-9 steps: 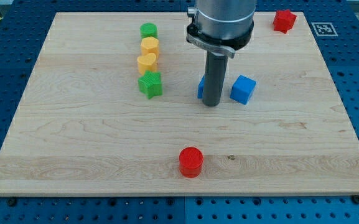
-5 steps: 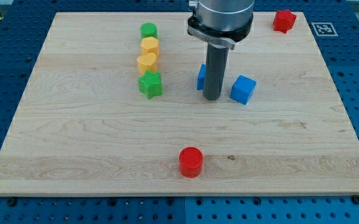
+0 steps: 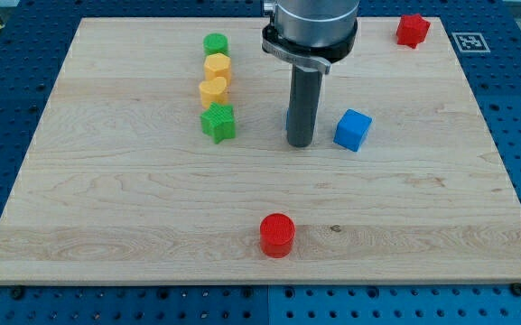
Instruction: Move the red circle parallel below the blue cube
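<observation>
Lying well below my tip (image 3: 300, 144): red circle (image 3: 277, 235).

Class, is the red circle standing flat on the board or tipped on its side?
Flat: the red circle shows its round top face upward.

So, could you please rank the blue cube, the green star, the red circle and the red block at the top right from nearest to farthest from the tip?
From my tip:
1. Blue cube, just to the view's right.
2. Green star, to the view's left, somewhat farther.
3. Red circle, toward the view's bottom.
4. Red block, at the top right corner.
</observation>
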